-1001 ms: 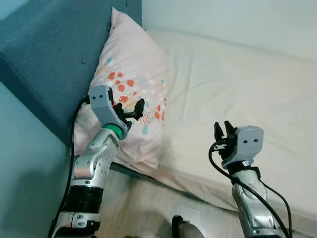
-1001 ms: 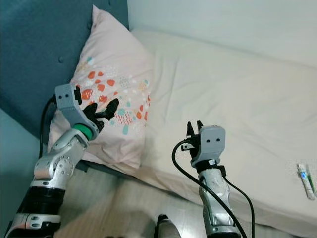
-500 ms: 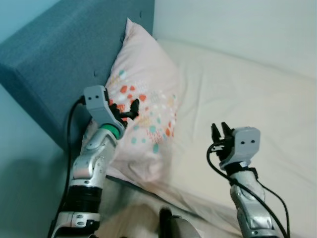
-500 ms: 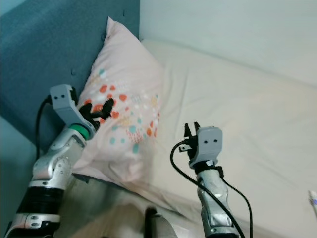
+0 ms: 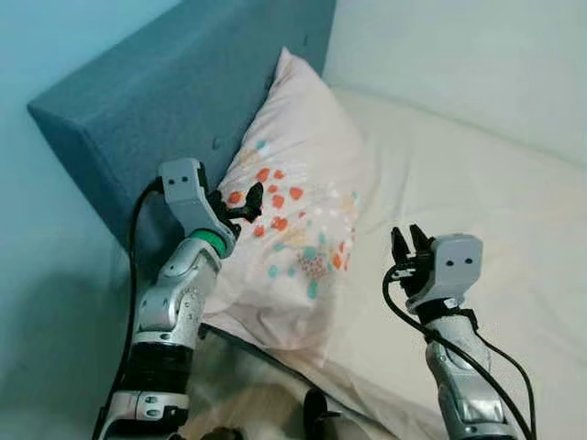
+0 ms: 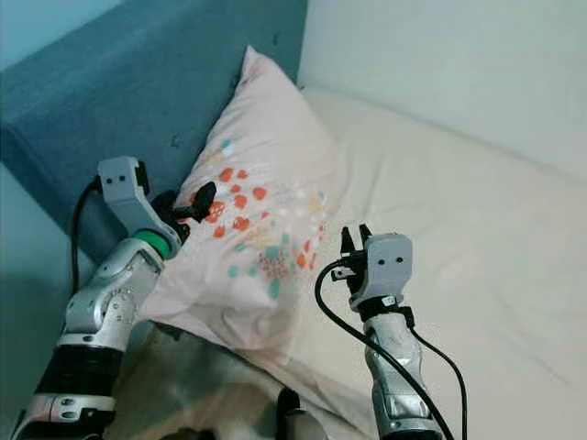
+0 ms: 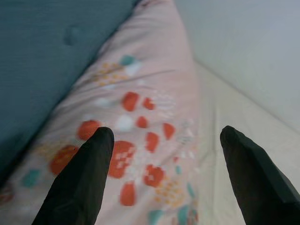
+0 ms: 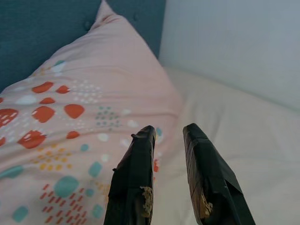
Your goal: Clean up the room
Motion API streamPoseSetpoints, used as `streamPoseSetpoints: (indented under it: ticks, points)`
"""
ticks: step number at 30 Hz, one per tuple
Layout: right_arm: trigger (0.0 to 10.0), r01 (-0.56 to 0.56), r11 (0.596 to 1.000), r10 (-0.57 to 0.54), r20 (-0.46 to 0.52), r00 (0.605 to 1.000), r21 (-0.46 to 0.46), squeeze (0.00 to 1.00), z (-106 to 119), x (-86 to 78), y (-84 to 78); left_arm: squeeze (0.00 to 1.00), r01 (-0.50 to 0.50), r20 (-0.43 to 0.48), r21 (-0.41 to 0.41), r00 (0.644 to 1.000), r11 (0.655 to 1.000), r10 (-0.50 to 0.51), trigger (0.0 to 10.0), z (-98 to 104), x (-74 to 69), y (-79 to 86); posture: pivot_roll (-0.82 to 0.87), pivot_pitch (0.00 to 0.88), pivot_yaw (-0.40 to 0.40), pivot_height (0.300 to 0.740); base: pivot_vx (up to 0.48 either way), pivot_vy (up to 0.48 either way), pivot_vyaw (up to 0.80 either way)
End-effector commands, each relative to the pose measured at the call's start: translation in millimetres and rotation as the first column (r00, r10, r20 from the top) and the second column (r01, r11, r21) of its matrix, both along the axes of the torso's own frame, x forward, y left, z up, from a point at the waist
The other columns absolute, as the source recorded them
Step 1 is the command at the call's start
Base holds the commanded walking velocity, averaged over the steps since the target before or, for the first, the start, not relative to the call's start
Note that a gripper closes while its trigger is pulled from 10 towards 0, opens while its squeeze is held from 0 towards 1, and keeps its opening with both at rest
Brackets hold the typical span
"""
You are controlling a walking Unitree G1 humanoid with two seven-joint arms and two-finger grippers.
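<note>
A pink pillow (image 5: 307, 183) with red and teal spots leans against the blue headboard (image 5: 183, 82) at the head of a cream mattress (image 5: 477, 202). My left gripper (image 5: 242, 203) is open at the pillow's lower left part, its fingers (image 7: 89, 173) spread over the spotted fabric with nothing between them. My right gripper (image 5: 408, 246) hovers above the mattress just right of the pillow. Its fingers (image 8: 136, 173) stand close together with a narrow gap and hold nothing.
A pale wall (image 5: 477, 55) runs behind the bed. The headboard's outer side and a teal wall (image 5: 46, 275) are on my left. The mattress edge (image 5: 367, 403) and a strip of floor (image 5: 248, 403) lie below my arms.
The whole picture has slid right as the camera turned, so more headboard shows on the left. Both grippers keep their pose; the left stays by the pillow.
</note>
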State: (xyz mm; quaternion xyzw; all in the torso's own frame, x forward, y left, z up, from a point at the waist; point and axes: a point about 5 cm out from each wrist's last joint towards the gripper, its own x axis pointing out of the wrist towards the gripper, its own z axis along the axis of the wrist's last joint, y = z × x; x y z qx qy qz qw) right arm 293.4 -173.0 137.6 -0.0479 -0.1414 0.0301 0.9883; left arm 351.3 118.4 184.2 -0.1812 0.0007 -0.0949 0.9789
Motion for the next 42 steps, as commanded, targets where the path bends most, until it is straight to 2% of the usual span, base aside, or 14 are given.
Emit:
streamPoseSetpoints:
  ticks: [1, 9, 17, 32, 42]
  points:
    - [10.0, 0.02, 1.0, -0.02, -0.019, 1.0, 0.002, 0.0, -5.8, -3.3, -5.6, 0.0, 0.009, -0.027, 0.006, 1.0, 1.0, -0.009, 10.0, -7.8, -1.8, -2.8, -0.11, 0.198, 0.025, 0.74, 0.0, 0.0, 0.0]
    - [10.0, 0.024, 1.0, -0.024, -0.019, 1.0, -0.002, 0.0, -6.3, -3.5, -4.2, 0.0, 0.009, -0.04, 0.008, 0.999, 1.0, -0.009, 10.0, -11.7, -2.6, -3.4, -0.11, 0.198, 0.025, 0.72, 0.0, 0.0, 0.0]
    - [10.0, 0.023, 1.0, -0.023, -0.023, 0.999, 0.002, 0.0, -6.8, -4.6, -3.9, 0.0, 0.023, -0.071, 0.012, 0.997, 1.0, -0.022, 10.0, -20.1, -4.9, -8.3, -0.11, 0.206, 0.027, 0.68, 0.0, 0.0, 0.0]
    - [10.0, 0.023, 1.0, -0.023, -0.028, 0.999, 0.007, 0.0, -8.2, -5.8, -3.4, 0.0, 0.026, -0.084, 0.017, 0.996, 1.0, -0.024, 10.0, -23.5, -6.3, -9.7, -0.11, 0.212, 0.029, 0.615, 0.0, 0.0, 0.0]
    - [10.0, 0.025, 1.0, -0.025, -0.029, 0.999, 0.015, 0.0, -8.5, -5.9, -4.1, 0.0, 0.027, -0.089, 0.017, 0.996, 1.0, -0.025, 10.0, -24.4, -7.0, -9.9, -0.11, 0.214, 0.028, 0.61, 0.0, 0.0, 0.0]
